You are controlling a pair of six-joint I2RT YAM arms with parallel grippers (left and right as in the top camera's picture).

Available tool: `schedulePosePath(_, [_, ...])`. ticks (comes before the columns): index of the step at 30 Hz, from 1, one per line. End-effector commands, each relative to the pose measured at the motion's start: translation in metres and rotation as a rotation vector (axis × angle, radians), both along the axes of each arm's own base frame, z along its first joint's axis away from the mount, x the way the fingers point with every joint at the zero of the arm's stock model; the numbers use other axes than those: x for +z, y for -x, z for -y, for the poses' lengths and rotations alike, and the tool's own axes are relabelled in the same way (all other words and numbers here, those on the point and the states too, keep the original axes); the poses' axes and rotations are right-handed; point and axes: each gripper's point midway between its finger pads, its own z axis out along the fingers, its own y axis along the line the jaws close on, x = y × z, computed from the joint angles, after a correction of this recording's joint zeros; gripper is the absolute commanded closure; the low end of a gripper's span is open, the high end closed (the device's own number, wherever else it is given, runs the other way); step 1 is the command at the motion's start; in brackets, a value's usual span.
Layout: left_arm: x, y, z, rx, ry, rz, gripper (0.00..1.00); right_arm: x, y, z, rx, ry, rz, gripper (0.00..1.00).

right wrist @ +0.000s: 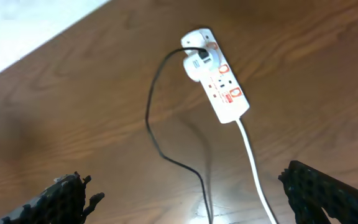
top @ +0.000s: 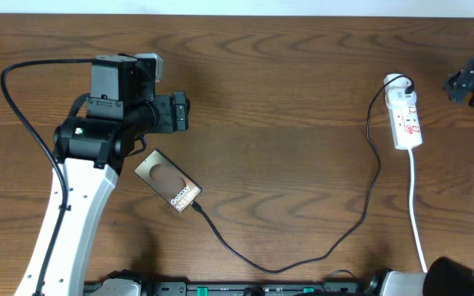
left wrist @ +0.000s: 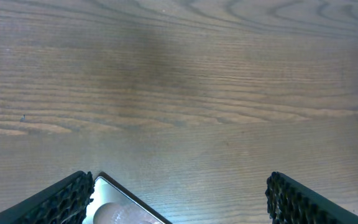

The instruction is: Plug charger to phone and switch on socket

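The phone (top: 168,181) lies face up and slanted on the wooden table, left of centre. The charger (top: 319,251), a thin black cable, runs from the phone's lower right end in a loop along the front, then up to a white adapter in the socket (top: 406,115) at the right. My left gripper (top: 181,113) is open and empty, just behind the phone. A corner of the phone (left wrist: 120,208) shows between the fingers (left wrist: 179,190). My right gripper (top: 470,82) is open and empty (right wrist: 185,186), right of the socket (right wrist: 219,81), with the charger (right wrist: 156,127) in its view.
The socket's thick white cord (top: 416,214) runs to the table's front edge and shows in the right wrist view (right wrist: 253,165). The left arm's white link (top: 68,222) and black cable (top: 23,115) lie over the left side. The table's back edge is near the socket.
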Motion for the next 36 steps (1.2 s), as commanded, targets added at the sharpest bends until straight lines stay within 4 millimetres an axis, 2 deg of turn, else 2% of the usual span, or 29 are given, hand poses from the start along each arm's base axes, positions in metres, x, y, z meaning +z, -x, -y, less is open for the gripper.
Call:
schedulePosePath(1, [0.005,-0.001,-0.001,0.013,-0.003,0.012,0.09,0.013,0.004,-0.01,0.013,-0.01,0.041,0.01])
schedulePosePath(19, [0.006,0.0,-0.002,0.014,-0.002,0.015,0.09,0.013,0.005,-0.01,0.013,-0.009,0.042,0.01])
schedulePosePath(23, [0.005,0.01,-0.002,0.013,-0.006,0.01,0.09,0.013,0.005,-0.01,0.013,-0.009,0.042,0.01])
schedulePosePath(26, [0.007,0.025,-0.005,0.012,-0.001,0.04,0.09,0.013,0.005,-0.01,0.013,-0.009,0.042,0.01])
schedulePosePath(36, [0.035,0.057,-0.022,0.072,0.049,0.606,0.09,0.013,0.005,-0.01,0.013,-0.009,0.042,0.01])
